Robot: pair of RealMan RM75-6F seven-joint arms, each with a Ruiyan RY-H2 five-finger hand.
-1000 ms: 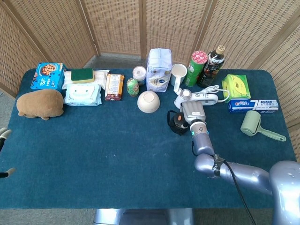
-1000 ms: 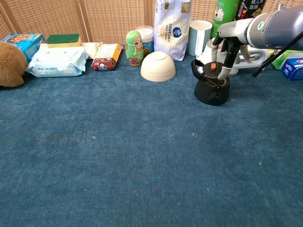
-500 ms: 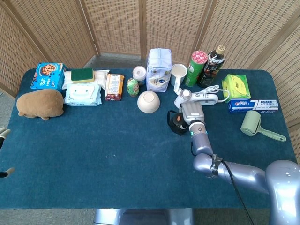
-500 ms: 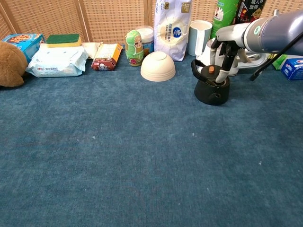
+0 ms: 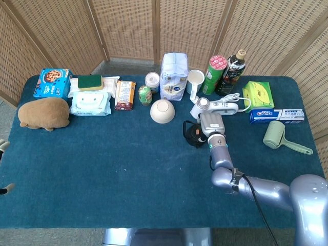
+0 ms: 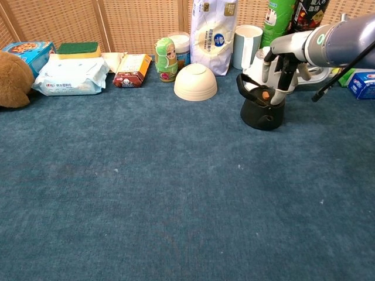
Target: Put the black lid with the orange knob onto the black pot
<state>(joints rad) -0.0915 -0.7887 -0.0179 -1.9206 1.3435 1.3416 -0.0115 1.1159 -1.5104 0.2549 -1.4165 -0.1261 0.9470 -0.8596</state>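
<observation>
The task looks almost finished; the lid [image 6: 265, 95] lies on the pot [image 6: 262, 110], just under the right hand [image 6: 283, 61], and its orange knob [image 6: 266, 95] shows between the fingers [image 6: 276, 93]; I judge the lid sits a little tilted, so it may not be fully seated yet. What is left, as I judge, is to free the knob and take the hand away; perhaps also to press the lid flat.

The fingers point down around the knob; whether they pinch it or stand just apart from it, I cannot tell from either view.

The chest view shows the knob, the fingertips near it and the pot handle [image 6: 242, 84] on the side away from the hand; these are hidden or too small in the head view. The head view shows the pot [image 5: 194, 134] only as a dark shape beside the hand [image 5: 210, 123], but it shows the whole forearm over the bench [image 5: 128, 174]; it also shows the left hand [image 5: 4, 169] at the far edge, well apart from the pot, and only small parts of it, so its state I cannot tell; the chest view does not show it at all.
</observation>
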